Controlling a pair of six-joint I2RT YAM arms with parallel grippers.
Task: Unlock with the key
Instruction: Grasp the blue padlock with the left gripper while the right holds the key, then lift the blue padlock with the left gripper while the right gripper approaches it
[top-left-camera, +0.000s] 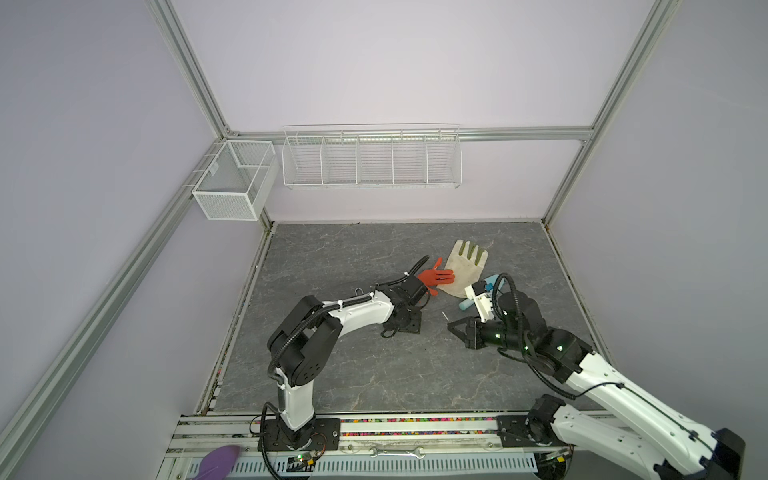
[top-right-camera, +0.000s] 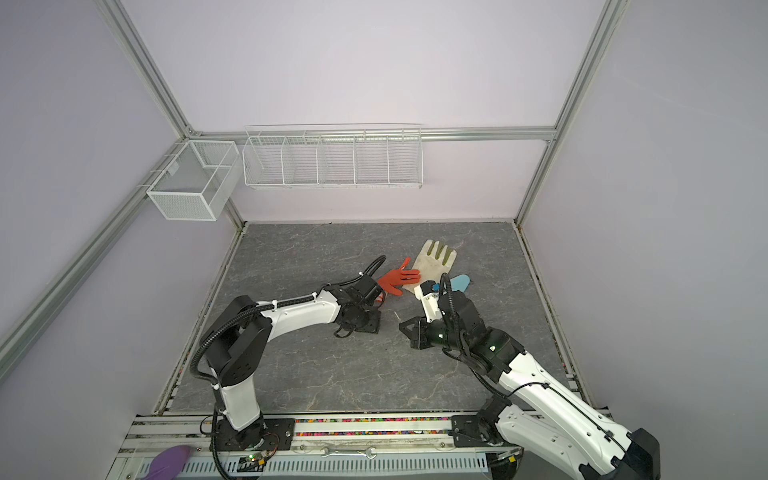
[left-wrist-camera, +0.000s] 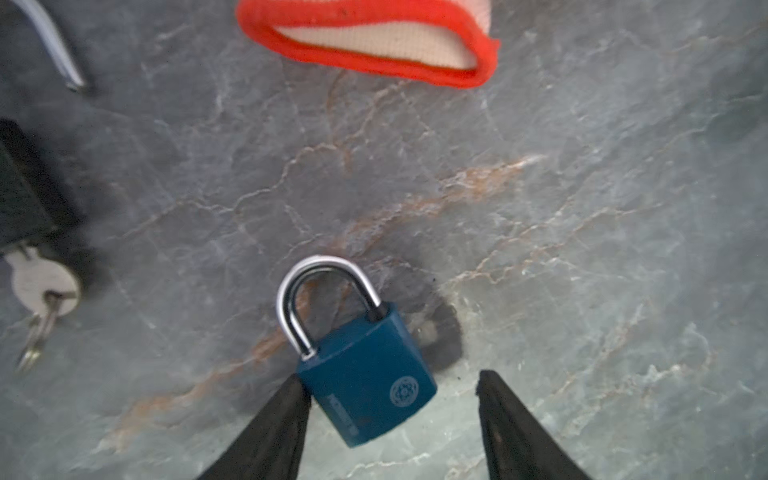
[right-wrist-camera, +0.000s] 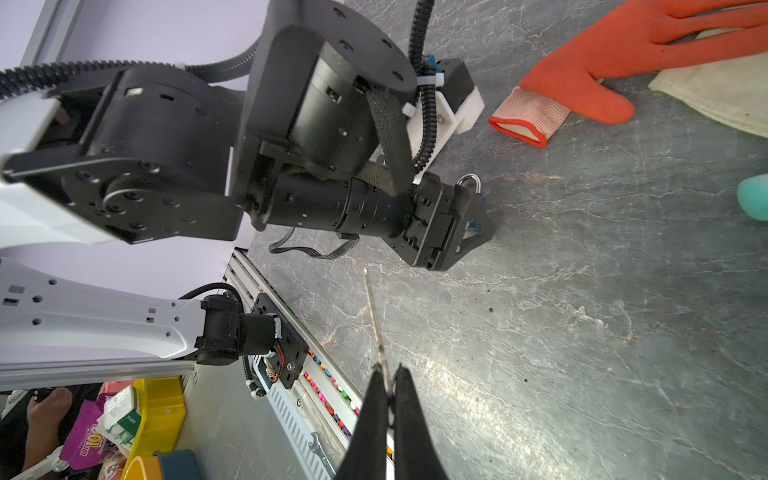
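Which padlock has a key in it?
The black padlock: a key sticks out of its body. The blue padlock shows none.

Soft even light, faint shadow beside padlock (left-wrist-camera: 368, 374), blurred wrist-view edges.

— What colour is the padlock (left-wrist-camera: 365, 386)?
— Dark blue, with a pale round emblem. Its shackle (left-wrist-camera: 291, 318) is shiny silver.
— And the table (left-wrist-camera: 582, 208)?
— A grey marble pattern: white veins and a few rusty-orange streaks.
— The gloves?
— The orange glove (top-left-camera: 434, 277) is orange-red; its cuff (left-wrist-camera: 374, 41) is pale pink knit with a red hem. The cream glove (top-left-camera: 465, 266) has olive-green streaks on the fingers.
— The key (right-wrist-camera: 376, 324)?
— Silver.
— And the rest?
— The rack (top-left-camera: 372, 162) and the basket (top-left-camera: 232, 187) are white, the walls (top-left-camera: 395, 62) lilac. There is also a teal thing (right-wrist-camera: 754, 199) and a purple thing (top-left-camera: 218, 459).
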